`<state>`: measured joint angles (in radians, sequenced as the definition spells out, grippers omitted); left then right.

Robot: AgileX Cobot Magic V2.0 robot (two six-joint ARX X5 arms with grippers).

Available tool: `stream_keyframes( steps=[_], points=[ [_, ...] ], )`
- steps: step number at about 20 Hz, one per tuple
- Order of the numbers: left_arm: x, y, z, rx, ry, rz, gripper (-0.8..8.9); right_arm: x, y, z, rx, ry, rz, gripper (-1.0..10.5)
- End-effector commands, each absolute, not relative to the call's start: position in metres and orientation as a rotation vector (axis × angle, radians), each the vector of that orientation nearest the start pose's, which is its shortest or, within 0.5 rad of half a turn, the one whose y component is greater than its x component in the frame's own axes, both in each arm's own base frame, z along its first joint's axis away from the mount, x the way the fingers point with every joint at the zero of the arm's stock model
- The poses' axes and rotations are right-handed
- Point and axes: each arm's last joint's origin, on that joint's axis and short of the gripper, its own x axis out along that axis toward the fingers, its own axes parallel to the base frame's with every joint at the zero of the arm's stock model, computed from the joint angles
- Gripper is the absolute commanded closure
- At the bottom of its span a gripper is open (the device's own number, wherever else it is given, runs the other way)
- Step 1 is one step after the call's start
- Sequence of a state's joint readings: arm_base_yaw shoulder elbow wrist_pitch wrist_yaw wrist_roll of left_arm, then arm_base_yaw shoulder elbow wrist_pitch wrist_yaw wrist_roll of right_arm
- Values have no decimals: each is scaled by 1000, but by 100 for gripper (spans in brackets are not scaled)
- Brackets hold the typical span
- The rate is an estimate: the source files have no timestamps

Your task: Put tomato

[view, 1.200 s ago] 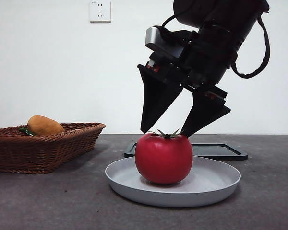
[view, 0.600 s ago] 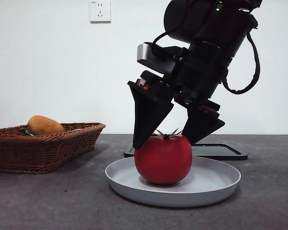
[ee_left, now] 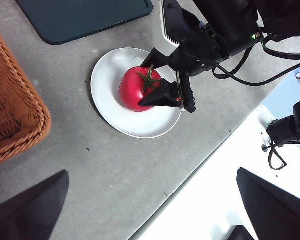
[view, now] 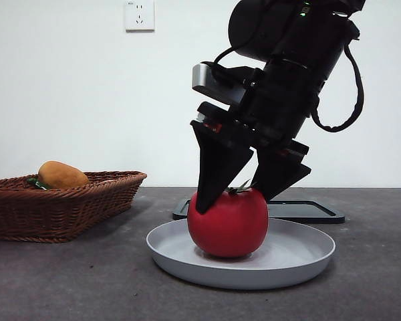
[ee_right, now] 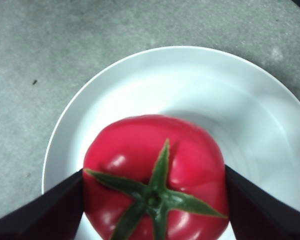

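Right pincer (view: 235, 199) straddles glossy red tomato (view: 228, 223) on round grey plate (view: 301, 264), jaws closed on it.

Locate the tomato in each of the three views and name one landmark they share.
Front view: the tomato sits centre, on the grey plate, with the right tool straddling its top.
Left wrist view: the tomato lies on the plate, beside the wicker basket.
Right wrist view: the tomato fills the lower centre, between the tool's own jaws.
Shared landmark: the plate under it.
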<state>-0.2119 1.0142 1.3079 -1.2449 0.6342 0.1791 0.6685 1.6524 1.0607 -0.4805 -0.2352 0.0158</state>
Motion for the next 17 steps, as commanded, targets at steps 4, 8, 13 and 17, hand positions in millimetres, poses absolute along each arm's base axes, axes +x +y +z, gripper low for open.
stream_keyframes(
  steps=[4, 8, 13, 17],
  points=[
    [144, -49, 387, -33, 853, -876, 283, 252, 212, 214, -211, 1046, 815, 718],
    [144, -49, 387, -33, 853, -876, 283, 261, 212, 258, -191, 928, 795, 718],
    [144, -49, 387, -33, 853, -876, 283, 290, 197, 293, -173, 785, 661, 718],
    [144, -49, 387, -32, 853, -876, 283, 329, 173, 282, -121, 765, 571, 717]
  ],
)
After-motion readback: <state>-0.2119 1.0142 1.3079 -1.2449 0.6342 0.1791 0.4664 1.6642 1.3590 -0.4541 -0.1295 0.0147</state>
